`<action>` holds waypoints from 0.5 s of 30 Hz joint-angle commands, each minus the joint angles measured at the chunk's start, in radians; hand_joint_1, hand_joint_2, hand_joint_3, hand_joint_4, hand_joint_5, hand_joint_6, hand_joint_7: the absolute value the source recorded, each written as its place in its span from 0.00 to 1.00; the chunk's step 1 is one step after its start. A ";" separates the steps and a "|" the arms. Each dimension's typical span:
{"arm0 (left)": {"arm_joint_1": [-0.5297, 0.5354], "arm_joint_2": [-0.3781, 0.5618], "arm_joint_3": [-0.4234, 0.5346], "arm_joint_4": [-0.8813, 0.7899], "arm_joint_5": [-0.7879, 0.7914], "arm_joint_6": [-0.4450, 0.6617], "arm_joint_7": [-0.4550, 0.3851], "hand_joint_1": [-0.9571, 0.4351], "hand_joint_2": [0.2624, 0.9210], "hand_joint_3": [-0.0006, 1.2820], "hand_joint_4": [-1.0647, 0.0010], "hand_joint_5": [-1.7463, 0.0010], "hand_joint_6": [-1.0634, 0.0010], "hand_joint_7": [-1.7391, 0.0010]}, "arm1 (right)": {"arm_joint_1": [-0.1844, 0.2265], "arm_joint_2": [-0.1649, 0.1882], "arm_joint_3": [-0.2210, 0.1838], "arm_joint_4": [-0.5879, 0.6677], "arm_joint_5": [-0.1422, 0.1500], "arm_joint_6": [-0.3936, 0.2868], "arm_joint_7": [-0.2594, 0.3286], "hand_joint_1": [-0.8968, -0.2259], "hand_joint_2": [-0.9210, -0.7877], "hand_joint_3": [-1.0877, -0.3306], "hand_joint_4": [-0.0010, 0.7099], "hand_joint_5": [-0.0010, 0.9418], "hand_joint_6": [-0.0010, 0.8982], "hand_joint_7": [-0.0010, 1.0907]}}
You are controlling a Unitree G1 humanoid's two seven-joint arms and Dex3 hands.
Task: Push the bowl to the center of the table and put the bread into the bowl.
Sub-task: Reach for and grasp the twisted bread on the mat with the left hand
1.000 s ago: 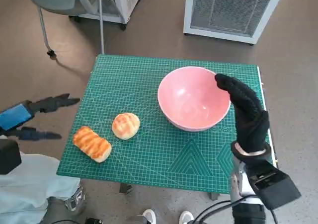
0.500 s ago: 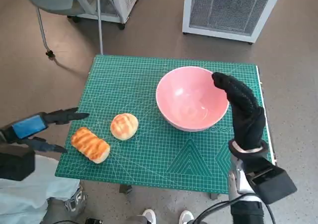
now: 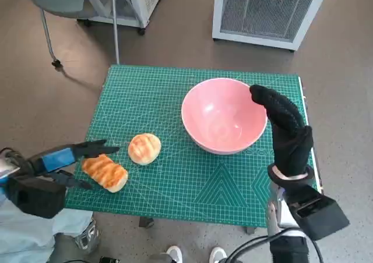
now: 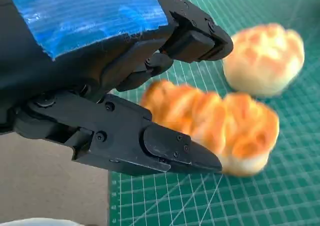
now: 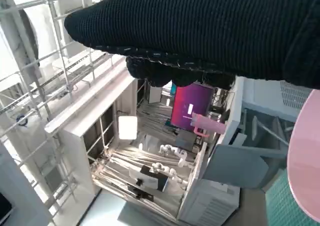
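Right of the counter's middle sat the pink bowl (image 3: pixel 224 115), the gloved right hand (image 3: pixel 285 129) hovering above its right rim, holding nothing. Open-fingered, the left hand (image 3: pixel 70 158) straddled the striped bread roll (image 3: pixel 105 172) without gripping.

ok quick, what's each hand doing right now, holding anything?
Left hand: open, fingers straddling the long bread, not gripping it.
Right hand: open, holding nothing, fingers above the pink bowl rim.

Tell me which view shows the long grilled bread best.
The left wrist view: the long bread shows large near the middle, though blurred, between the open left hand's fingers. The head view shows it whole but small at the mat's near-left corner. The right wrist view misses it.
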 commanded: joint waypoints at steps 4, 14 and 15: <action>-0.066 -0.033 -0.086 0.060 0.127 -0.007 0.115 0.58 0.81 0.00 0.84 0.99 0.68 1.00 | 0.034 -0.005 0.001 -0.034 0.012 0.034 0.002 0.55 0.00 0.31 0.40 0.03 0.00 0.61; -0.102 -0.084 -0.161 0.135 0.147 0.073 0.073 0.62 0.85 0.01 0.71 0.96 0.62 0.98 | 0.050 -0.003 -0.002 -0.070 0.018 0.062 -0.001 0.53 0.00 0.31 0.40 0.03 0.00 0.61; -0.103 -0.089 -0.165 0.139 0.145 0.086 0.064 0.63 0.88 0.02 0.66 0.95 0.59 0.97 | 0.051 -0.002 -0.002 -0.072 0.019 0.065 -0.002 0.53 0.00 0.31 0.39 0.03 0.00 0.61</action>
